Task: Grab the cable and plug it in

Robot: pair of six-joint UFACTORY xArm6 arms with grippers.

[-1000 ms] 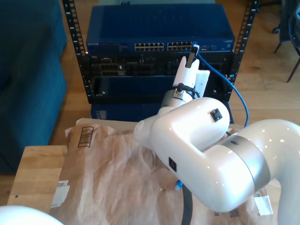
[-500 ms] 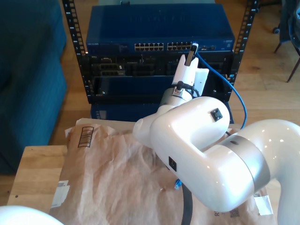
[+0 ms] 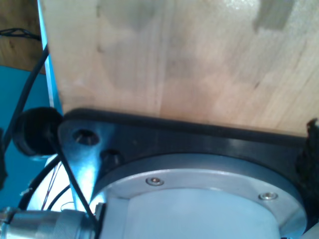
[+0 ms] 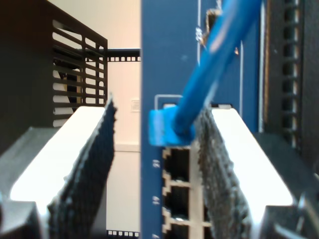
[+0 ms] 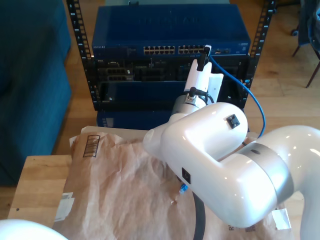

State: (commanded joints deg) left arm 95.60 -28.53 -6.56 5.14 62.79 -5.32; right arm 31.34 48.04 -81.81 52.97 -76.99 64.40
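**The blue plug sits at the switch**

My second gripper (image 4: 157,149) is up close to the blue network switch (image 5: 170,30) in the rack (image 5: 82,55). My fingers (image 4: 94,164) are apart. There is a wide gap between the two dark, bumpy pads. The cable (image 4: 214,64) is thin and bright blue. Its blue-booted plug (image 4: 164,128) sits at the top port in the row of ports (image 4: 177,184) on the switch face. The plug is right beside one pad, on the inner side. I cannot tell if that pad touches it. The other pad is well apart from the plug. The ports below the plug are dark and open.

In the exterior view, my second gripper (image 5: 205,56) points at the far end of the port row, toward the exterior view's right. The cable (image 5: 250,95) leaves that port, curves out to the exterior view's right, and drops down behind my big white arm (image 5: 225,170). A small blue bit (image 5: 183,189) peeks out low by the arm, over the brown paper (image 5: 120,185). The paper lies crumpled on the wooden table (image 5: 35,185).

My first wrist view looks at pale wood (image 3: 174,59) and a round grey metal plate (image 3: 199,194) with a black rim. I cannot tell whether my first gripper's fingers are apart or together.
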